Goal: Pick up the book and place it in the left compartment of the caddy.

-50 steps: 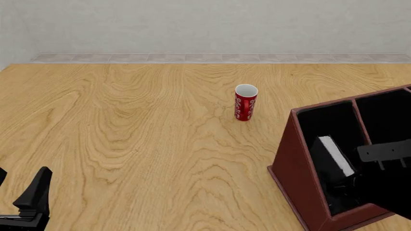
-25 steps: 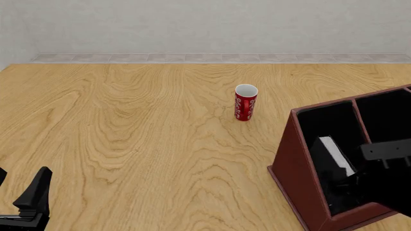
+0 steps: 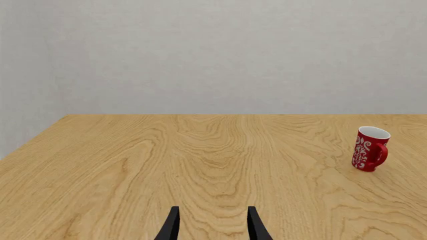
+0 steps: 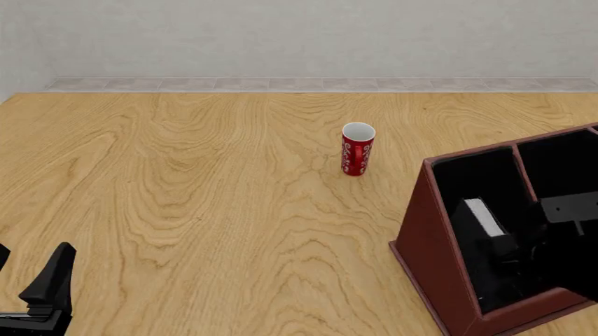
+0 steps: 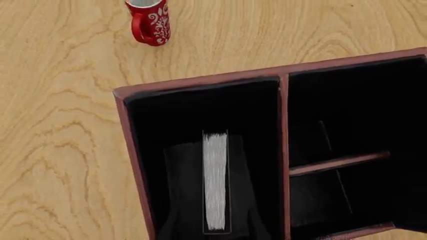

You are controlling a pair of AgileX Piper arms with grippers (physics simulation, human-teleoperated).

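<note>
Black hardcover book [image 5: 215, 182] sits in the long black-lined left compartment [image 5: 200, 115] of my reddish-brown wooden caddy [image 4: 432, 241].

My right end effector [image 5: 215, 227] straddles the book; grip uncertain. My left end effector [image 3: 213, 225] hangs parted, empty, over the tabletop [image 4: 187, 182].

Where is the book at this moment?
In the front view, the book stands at the right, inside the caddy's left compartment, with the right tool around it.
</note>
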